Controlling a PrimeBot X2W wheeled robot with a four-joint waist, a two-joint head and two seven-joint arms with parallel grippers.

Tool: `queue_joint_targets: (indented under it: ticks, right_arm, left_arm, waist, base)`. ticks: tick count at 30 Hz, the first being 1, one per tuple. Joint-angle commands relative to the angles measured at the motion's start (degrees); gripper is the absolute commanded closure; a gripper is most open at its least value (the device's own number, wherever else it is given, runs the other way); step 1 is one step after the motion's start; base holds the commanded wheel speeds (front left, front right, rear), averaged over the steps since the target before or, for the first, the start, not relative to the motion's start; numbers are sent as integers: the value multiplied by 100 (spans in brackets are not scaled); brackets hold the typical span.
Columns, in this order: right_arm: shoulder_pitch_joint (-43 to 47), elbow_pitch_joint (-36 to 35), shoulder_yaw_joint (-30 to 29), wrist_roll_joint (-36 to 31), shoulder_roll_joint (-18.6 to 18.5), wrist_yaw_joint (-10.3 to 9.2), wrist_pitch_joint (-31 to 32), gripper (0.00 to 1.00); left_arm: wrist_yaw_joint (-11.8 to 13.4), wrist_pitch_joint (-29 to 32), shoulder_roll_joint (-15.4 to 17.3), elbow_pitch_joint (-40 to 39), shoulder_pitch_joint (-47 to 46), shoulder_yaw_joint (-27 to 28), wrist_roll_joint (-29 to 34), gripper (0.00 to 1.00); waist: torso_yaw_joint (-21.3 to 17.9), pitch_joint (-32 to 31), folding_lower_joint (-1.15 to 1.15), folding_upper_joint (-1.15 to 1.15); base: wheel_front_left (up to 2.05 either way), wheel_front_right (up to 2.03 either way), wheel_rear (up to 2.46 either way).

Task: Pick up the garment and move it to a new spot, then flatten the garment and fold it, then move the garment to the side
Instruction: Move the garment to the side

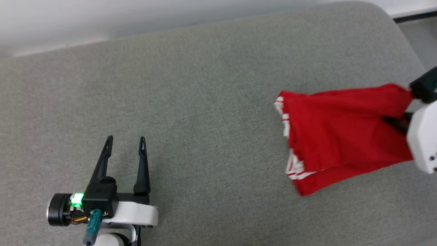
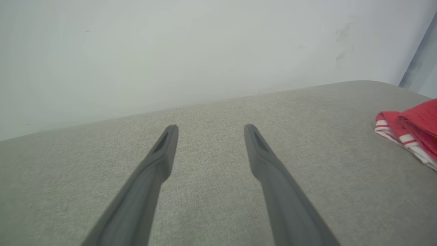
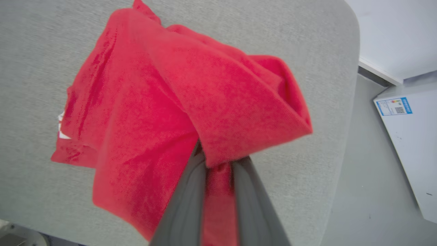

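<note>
red shirt pinched up at the right end of the grey pad

the right gripper point(image 3: 218, 164) is clamped on a fold of the garment point(image 1: 341, 133), fingertips buried in red cloth, and in the head view it's half cut off at the edge. the shirt is bunched up, so only red fabric and some striped trim point(image 1: 290, 167) show, with that end lying on the grey pad point(image 1: 205, 102). the left gripper point(image 1: 125, 140) is well apart, jaws spread wide, holding nothing. a white labelled box point(image 3: 409, 143) is cut off too.
</note>
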Motion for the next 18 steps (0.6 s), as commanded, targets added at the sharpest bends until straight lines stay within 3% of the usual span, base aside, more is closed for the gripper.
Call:
queue_joint_targets:
  ticks: [1,8,18]
  right_arm:
    - [-167,106,-71,-157,-112,-4,-65,100]
    - [-481,1135,-654,-487,-308,-4,-261,100]
    - [-1049,2419,-1766,-1146,12,-6,-317,100]
  left_arm:
    - [-18,-15,42,-38,-113,9,37,0]
    - [-43,-15,193,-353,-374,8,87,0]
    - [-15,-15,324,-663,-700,-3,105,0]
  waist:
    - [-58,296,0,0]
    - [47,964,0,0]
    - [115,1694,0,0]
  base:
    - [0,0,0]
    - [0,0,0]
    - [0,0,0]
